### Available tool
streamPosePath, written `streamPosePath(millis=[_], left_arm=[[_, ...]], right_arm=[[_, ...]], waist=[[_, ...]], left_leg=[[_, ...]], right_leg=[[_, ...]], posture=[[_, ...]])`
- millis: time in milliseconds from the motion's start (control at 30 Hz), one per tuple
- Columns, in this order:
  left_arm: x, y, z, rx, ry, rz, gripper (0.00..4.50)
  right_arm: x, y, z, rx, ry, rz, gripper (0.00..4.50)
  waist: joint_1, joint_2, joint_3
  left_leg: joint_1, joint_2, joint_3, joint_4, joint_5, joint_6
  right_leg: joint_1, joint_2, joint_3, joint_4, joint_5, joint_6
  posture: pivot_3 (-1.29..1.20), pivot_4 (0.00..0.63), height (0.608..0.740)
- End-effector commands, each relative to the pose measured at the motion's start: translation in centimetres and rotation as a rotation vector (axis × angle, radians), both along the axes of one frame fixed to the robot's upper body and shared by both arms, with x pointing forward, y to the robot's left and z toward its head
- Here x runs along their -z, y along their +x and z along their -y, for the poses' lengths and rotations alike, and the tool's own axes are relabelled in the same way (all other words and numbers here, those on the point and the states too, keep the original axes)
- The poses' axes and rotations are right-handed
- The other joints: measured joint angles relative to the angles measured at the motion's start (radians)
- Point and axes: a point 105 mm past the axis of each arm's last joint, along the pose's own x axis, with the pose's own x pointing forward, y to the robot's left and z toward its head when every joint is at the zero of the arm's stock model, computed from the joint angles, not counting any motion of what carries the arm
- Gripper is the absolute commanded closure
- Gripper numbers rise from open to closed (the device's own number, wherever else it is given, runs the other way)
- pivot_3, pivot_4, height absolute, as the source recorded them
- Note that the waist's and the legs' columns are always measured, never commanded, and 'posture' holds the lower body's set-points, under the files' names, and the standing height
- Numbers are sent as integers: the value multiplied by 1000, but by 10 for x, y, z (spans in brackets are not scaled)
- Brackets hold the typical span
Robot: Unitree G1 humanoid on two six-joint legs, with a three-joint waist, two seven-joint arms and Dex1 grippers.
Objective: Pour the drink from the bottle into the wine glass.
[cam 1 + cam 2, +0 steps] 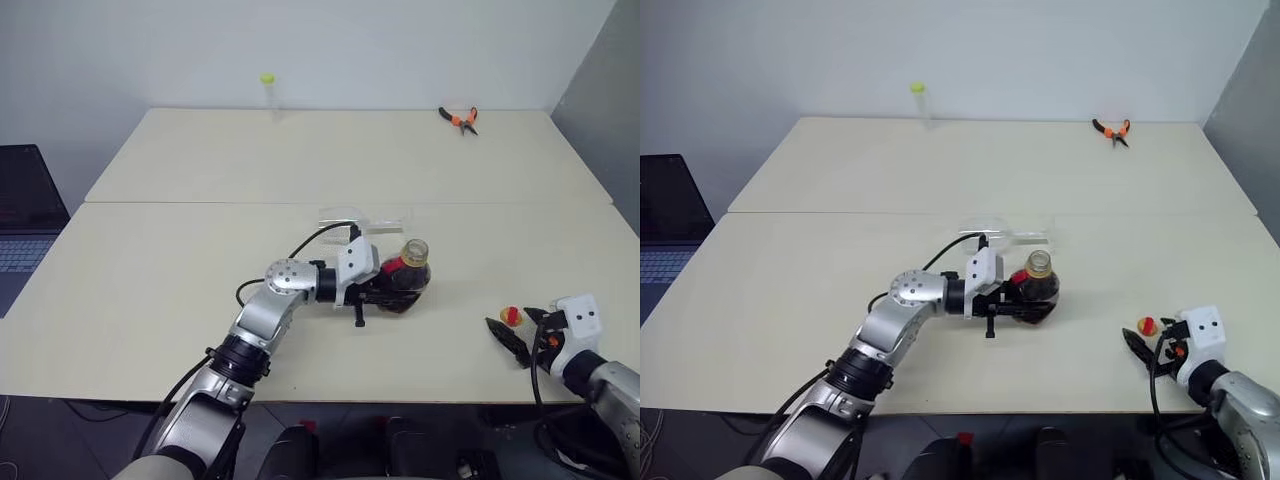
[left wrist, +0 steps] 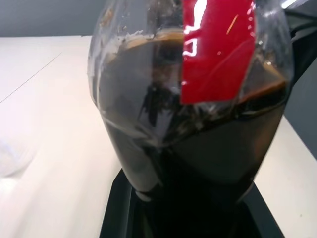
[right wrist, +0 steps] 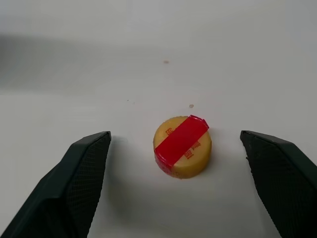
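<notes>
The wine glass is hard to make out: only faint clear outlines show on the cream table, just beyond the bottle, and it lies on its side. In the left wrist view the bottle's base and neck are cut off, and the left fingers' tips are hidden under it.

At the far edge of the table stands a slim clear tube with a yellow-green top, and orange-handled pliers lie well apart from it toward the far right corner. A dark laptop sits off the table's left side. Nothing lies between the bottle and the glass.

The left gripper is clamped on the bottle's body near the middle of the near table, holding it upright with its mouth open. The bottle is squat clear plastic with a red label strip, and the drink inside is almost black, filling most of it.

The yellow cap with a red strip lies on the table near the right edge, between the widely spread fingers of the right gripper, touching neither.
</notes>
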Motion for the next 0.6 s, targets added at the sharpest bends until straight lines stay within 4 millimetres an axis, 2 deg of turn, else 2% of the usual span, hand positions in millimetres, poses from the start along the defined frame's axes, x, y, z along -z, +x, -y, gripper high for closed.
streamPosePath(millis=[33,100,167,300,367,433,533,600], left_arm=[[-27,10,-12,-97,-98,65,3816],[-31,17,-23,-181,-134,63,3816],[-31,28,-41,-316,-163,79,3816],[-28,49,-92,-650,-235,131,3816],[-28,53,-106,-735,-254,146,3816],[-28,56,-115,-798,-266,157,3816],[-22,72,-155,-987,-245,207,3816],[-20,79,-170,-1052,-242,223,3816]], right_arm=[[-18,-4,-2,-45,-24,26,0],[-39,-2,-10,-97,-51,80,0],[-60,2,-31,-202,-82,124,0],[-91,2,-100,-508,-50,181,0],[-98,3,-120,-584,-50,199,0],[-101,6,-132,-620,-54,209,0],[-105,22,-170,-706,-49,264,0],[-106,30,-183,-718,-38,282,0]], waist=[[1,0,0],[0,0,0],[-6,1,0],[-9,0,0],[-3,-1,1],[10,-2,1],[21,-5,1],[21,-5,1]], left_leg=[[0,0,0,0,0,0],[0,0,0,0,0,0],[0,0,1,0,0,0],[1,2,0,-1,0,0],[1,3,-1,0,0,0],[-1,1,-2,0,0,0],[-2,-2,-2,3,0,-1],[-1,-1,-1,2,2,-3]], right_leg=[[0,0,0,0,0,0],[0,-1,0,0,0,0],[0,0,1,0,0,0],[0,0,1,0,0,0],[-1,0,0,0,0,0],[-1,0,-2,0,0,0],[-1,-2,-2,-2,0,0],[-1,-2,-1,-1,1,0]], posture=[[0,150,740],[0,150,740],[0,150,740],[0,150,740],[0,150,740],[0,150,740],[0,150,740],[0,150,740]])
